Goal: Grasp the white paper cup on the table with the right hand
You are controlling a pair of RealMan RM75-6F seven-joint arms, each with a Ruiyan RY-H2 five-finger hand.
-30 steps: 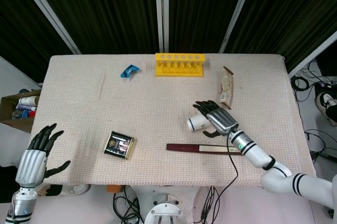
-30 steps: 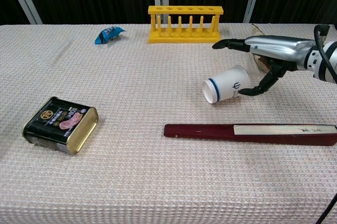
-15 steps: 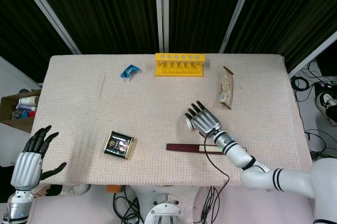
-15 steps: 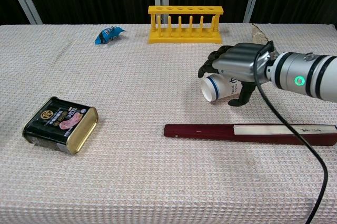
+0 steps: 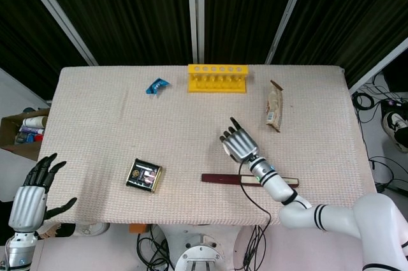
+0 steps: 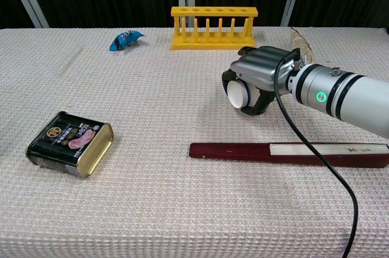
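Dark curtain panels hang behind the table (image 6: 121, 209), whose pale woven cloth carries everything I have to work around. From my chest view the white paper cup (image 6: 239, 95) lies on its side near the middle right of the table, its closed bottom facing toward the robot's left and its long axis running back under my right hand (image 6: 262, 79), roughly across the forearm. That hand sits directly over the cup, fingers curled down around its body, a thumb-side finger hooked beneath, so I judge it wrapped on the cup and gripping it, though I cannot tell how firm the hold is. In the head view the right hand (image 5: 238, 145) hides the cup entirely. Just nearer the robot lies a dark red folded fan (image 6: 289, 152), close to the hand but apart from it; any lift should go straight up to stay off it. My left hand (image 5: 33, 193) hangs off the table's near left corner, fingers spread and holding nothing, well apart from the cup, so the right arm is plainly the one placed for this.
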